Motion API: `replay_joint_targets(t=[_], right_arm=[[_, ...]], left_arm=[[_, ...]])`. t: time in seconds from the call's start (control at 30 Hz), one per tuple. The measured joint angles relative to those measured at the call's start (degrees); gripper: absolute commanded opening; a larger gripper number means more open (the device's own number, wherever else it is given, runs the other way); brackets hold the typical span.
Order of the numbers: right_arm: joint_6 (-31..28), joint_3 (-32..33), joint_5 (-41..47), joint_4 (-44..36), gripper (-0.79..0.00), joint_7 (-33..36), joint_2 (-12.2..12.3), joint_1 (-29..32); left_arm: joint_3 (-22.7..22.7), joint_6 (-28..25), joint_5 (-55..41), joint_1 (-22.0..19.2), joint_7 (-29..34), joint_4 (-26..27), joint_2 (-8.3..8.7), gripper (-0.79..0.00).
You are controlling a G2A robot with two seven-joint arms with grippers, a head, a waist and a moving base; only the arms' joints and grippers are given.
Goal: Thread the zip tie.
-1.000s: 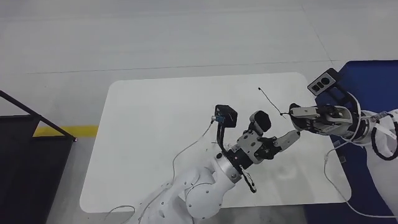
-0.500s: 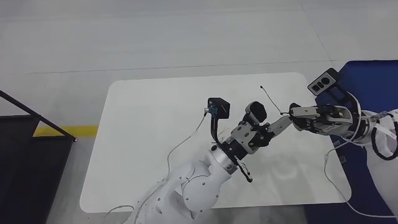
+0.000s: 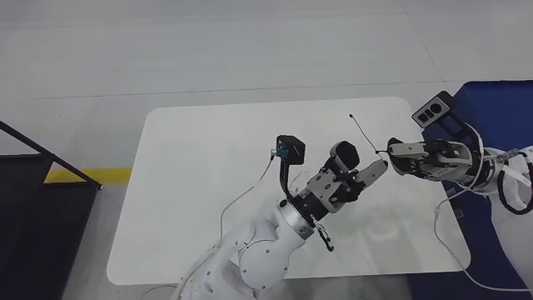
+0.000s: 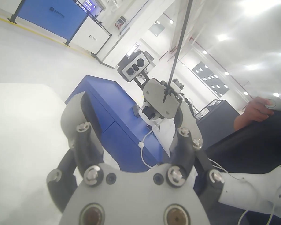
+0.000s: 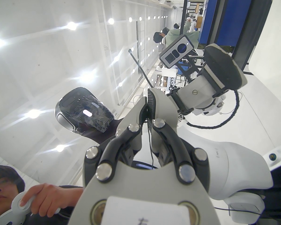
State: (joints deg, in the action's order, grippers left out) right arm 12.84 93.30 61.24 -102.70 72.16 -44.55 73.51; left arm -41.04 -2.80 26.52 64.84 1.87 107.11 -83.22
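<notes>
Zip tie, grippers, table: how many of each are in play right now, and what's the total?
zip ties: 2
grippers: 2 (left gripper open, right gripper shut on one zip tie)
table: 1
Total: 5

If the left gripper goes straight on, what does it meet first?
Probably the right gripper, jaws shut on the zip tie, which sits straight ahead of the open jaws of the left gripper; the gap is hard to judge.

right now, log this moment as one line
right gripper: shut on zip tie | zip tie: straight, threaded | left gripper: open, near right gripper
</notes>
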Motion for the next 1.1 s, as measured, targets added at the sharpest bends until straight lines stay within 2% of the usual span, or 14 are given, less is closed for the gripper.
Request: replay_joint_targets(t=[0.23,0.67,1.0,1.1], right_arm=[[0.0,0.0,0.0,0.0,-0.785,0.0,0.0,0.0],[0.0,0.0,0.0,0.0,-0.785,0.0,0.0,0.0],[0.0,0.0,0.0,0.0,-0.785,0.0,0.0,0.0],[0.0,0.0,0.0,0.0,-0.785,0.0,0.0,0.0]], left_arm=[[0.11,-0.16,-0.22,-0.92,0.25,-1.11,-0.82,-0.443],[-0.68,-1.93,0.79,-0.04,0.74,-0.71,-1.48,-0.48],[-1.04,-3.33,1.65,0.95,1.17,-0.36,-1.86,-0.588],[-1.15,-3.62,1.89,1.1,1.2,-0.31,-1.99,-0.674]])
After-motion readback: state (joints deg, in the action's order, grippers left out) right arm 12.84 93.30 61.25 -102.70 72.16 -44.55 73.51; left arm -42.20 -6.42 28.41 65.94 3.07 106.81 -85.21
